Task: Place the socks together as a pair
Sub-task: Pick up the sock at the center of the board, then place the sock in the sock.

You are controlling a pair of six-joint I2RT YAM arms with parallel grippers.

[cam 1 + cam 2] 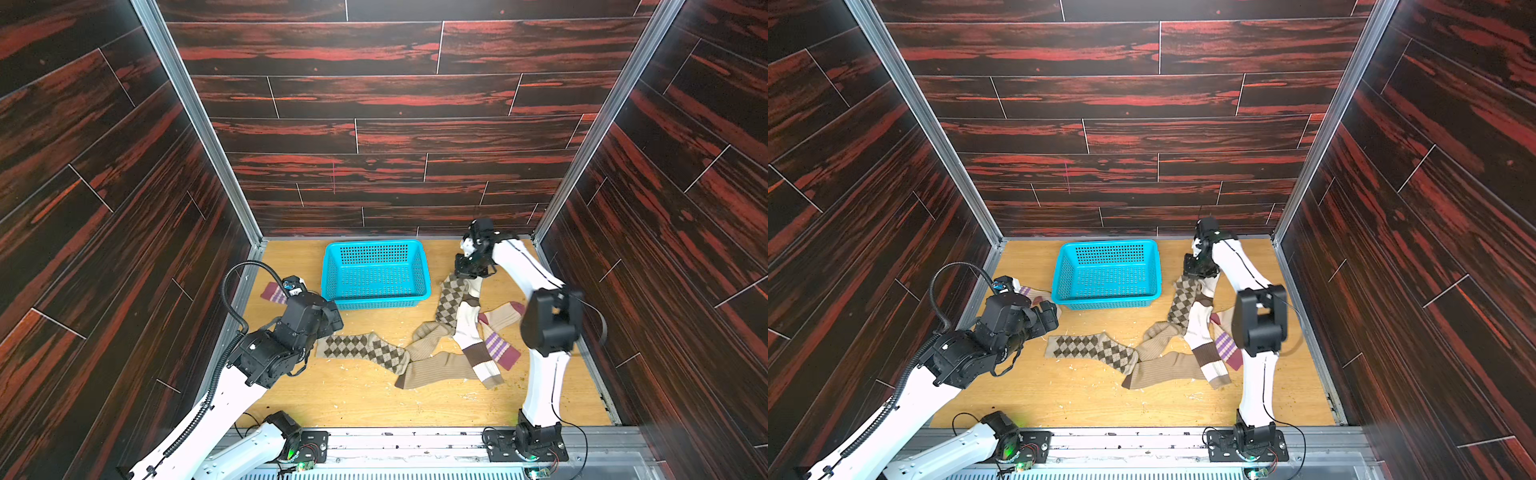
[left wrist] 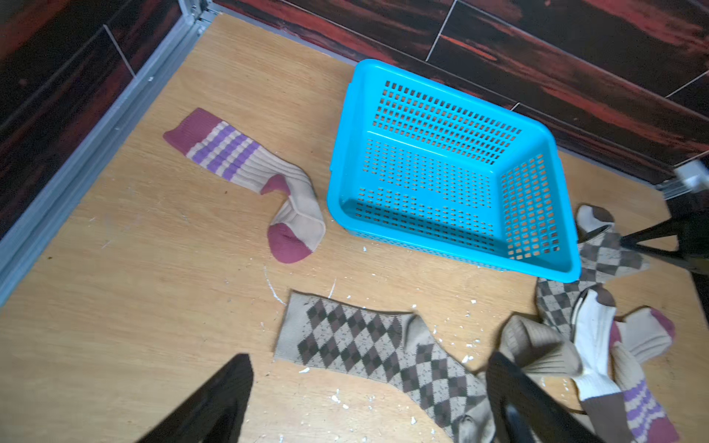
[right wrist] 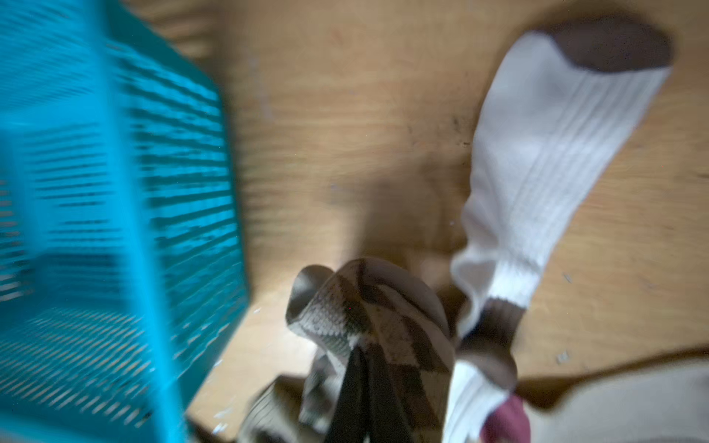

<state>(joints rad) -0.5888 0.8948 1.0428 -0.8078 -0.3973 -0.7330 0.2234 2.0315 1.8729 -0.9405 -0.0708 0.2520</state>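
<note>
One argyle sock (image 1: 451,299), just right of the blue basket (image 1: 376,245), is pinched at its far end by the closed right gripper (image 1: 471,272), while the matching sock (image 1: 365,351) is laid flat on the table (image 1: 353,399) beneath the spread left gripper (image 2: 368,362).

Eight socks show. A flat argyle sock (image 1: 365,351), tan with brown diamonds, lies stretched out in the near middle. The second argyle sock (image 1: 451,301) lies at the far right, its far end bunched and pinched in the right gripper (image 3: 362,368). Two plain ribbed tan socks (image 1: 436,370) lie crossed between the argyle ones, touching both. One of two white socks (image 1: 467,330) with brown toe, heel and cuff bands lies over the pile. Under it on the right lies a cream sock (image 1: 500,332) with maroon toe and purple stripes. Its match, the lone cream sock (image 2: 249,168), lies bent at the far left, well apart.
</note>
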